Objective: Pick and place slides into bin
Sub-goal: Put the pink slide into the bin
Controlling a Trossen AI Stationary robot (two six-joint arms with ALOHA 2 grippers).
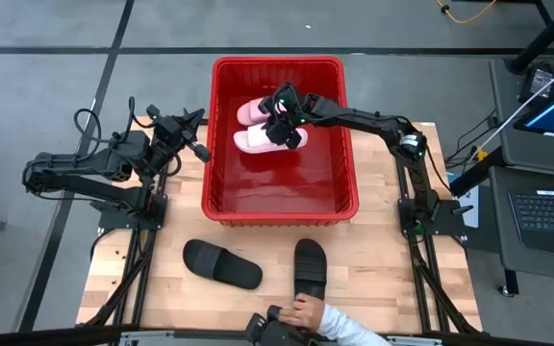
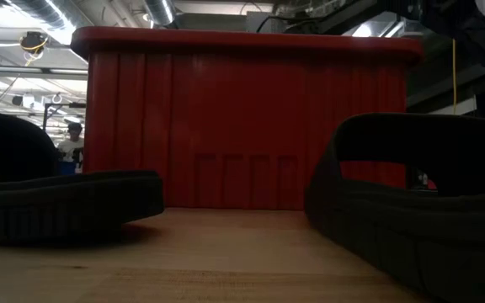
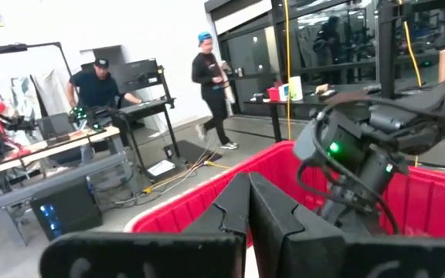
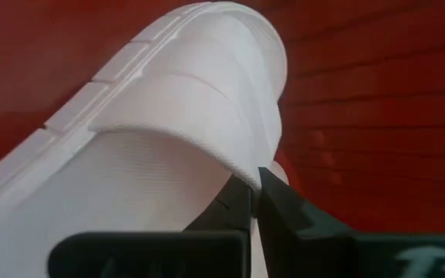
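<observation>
The red bin (image 1: 282, 197) stands at the table's middle and holds two pale pink slides. One pink slide (image 1: 249, 111) lies near the bin's far wall. My right gripper (image 1: 281, 133) reaches down into the bin and is shut on the other pink slide (image 1: 254, 141). Two black slides (image 1: 221, 262) (image 1: 310, 267) lie on the table in front of the bin, and in the low view they show as a left slide (image 2: 66, 202) and a right slide (image 2: 419, 210). My left gripper (image 1: 196, 146) hovers shut and empty beside the bin's left wall. My right gripper pinches the edge of the pink slide's wide strap (image 4: 246, 176) between its two fingers (image 4: 280, 210). The fingers slant down into the bin from the table's right side. The slide shows sole-down inside the bin; whether it rests on the bin's floor I cannot tell.
A person's hand (image 1: 306, 309) rests at the table's near edge, by the right black slide's heel. The bin's tall walls (image 2: 251, 118) close in the right gripper. People move in the room beyond the table (image 3: 211, 85). Bare wood lies on both sides of the black slides.
</observation>
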